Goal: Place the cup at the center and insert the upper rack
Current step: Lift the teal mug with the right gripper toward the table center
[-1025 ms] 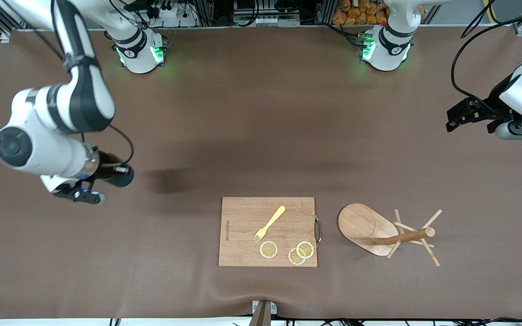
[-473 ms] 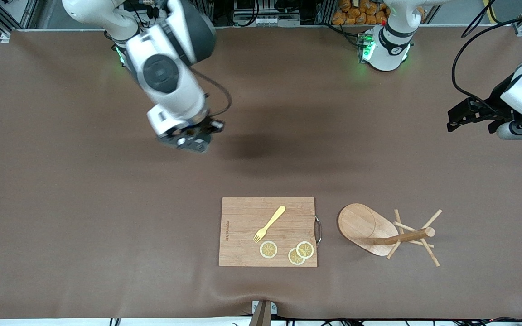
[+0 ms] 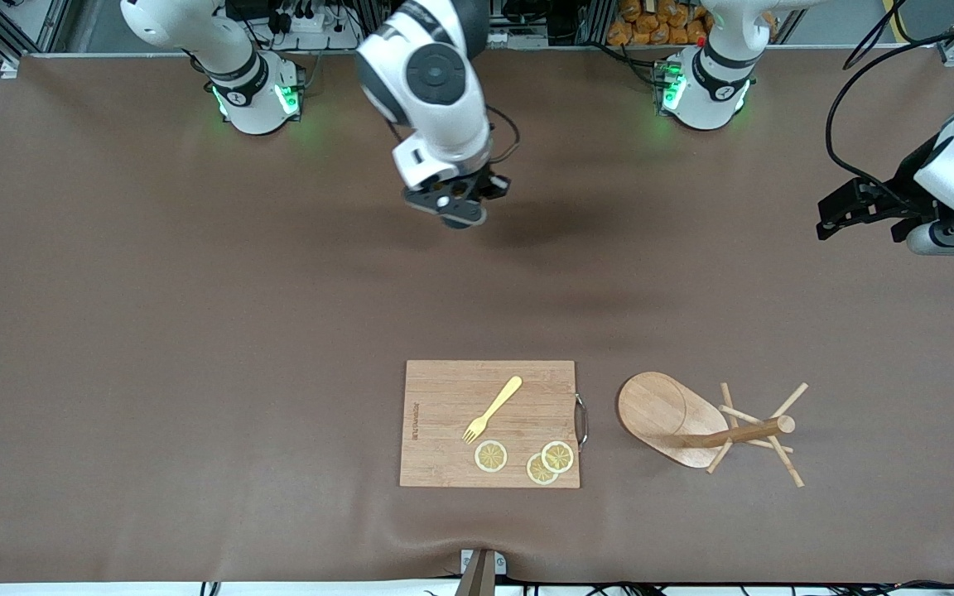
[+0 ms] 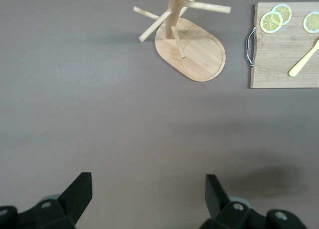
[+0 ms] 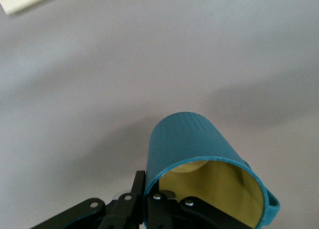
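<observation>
The right gripper (image 3: 459, 203) held the cup (image 5: 207, 174) by its rim above the counter (image 3: 195, 290); a thin pinch risked slipping. The left gripper (image 4: 144, 199) waited, jaws wide.

Brown-covered table (image 3: 195, 331), cluttered edge

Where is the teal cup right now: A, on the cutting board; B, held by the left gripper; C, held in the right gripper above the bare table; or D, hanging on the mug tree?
C: the right wrist view shows the right gripper shut on the rim of the cup, with only bare table under it.
</observation>
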{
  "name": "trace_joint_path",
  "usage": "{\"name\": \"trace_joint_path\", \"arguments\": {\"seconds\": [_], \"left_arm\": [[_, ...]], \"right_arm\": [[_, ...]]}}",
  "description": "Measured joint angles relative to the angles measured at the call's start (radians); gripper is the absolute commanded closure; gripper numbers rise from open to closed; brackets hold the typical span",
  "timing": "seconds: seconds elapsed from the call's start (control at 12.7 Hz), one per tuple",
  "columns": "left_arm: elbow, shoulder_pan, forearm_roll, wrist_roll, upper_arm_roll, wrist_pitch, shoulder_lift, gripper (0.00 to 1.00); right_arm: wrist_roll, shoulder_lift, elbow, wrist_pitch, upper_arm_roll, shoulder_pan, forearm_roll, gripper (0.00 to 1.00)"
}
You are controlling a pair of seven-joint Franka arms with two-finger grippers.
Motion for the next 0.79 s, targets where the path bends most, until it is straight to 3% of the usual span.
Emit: {"name": "trace_joint_path", "arguments": {"seconds": [0.47, 0.79], "left_arm": [[-0.003, -0.001, 0.0, 0.0, -0.001, -0.002, 0.003, 0.0], [-0.004, -0.001, 0.0, 0.0, -0.001, -0.002, 0.007, 0.0]], "right_arm": [[0.11, 0.198, -0.005, 0.192, 0.0, 0.121, 0.064, 1.0], [0.109, 0.238, -0.002, 0.216, -0.001, 0.122, 0.077, 1.0]]}}
